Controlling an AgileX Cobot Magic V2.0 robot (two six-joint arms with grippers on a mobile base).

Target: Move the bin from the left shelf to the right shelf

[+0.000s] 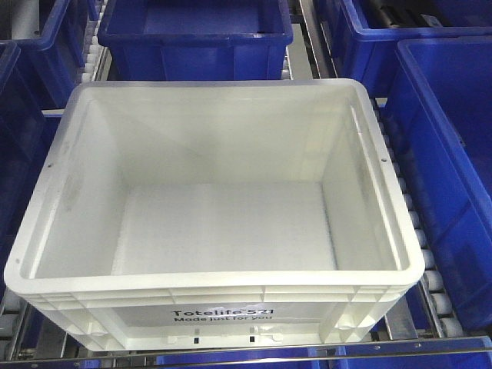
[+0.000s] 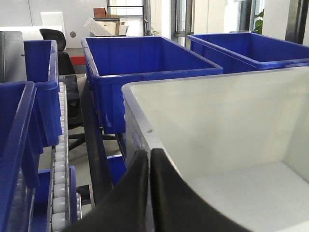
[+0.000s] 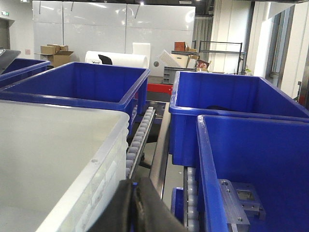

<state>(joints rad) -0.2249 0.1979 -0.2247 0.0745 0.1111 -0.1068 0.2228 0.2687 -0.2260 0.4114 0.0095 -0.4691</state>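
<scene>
White bin, empty, seated on roller track among dark blue bins.
Left gripper is clamped on the bin's left rim, right gripper on its right rim; an even, level lift is advised so neither rim slips.

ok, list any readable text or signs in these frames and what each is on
"Totelife 521" on the front wall of the white bin.
"Made just for you" right under it, same wall, partly blurred.
Green sign high on the far wall in the right wrist view: too small to read.
Cardboard boxes in the background: no legible print.
</scene>
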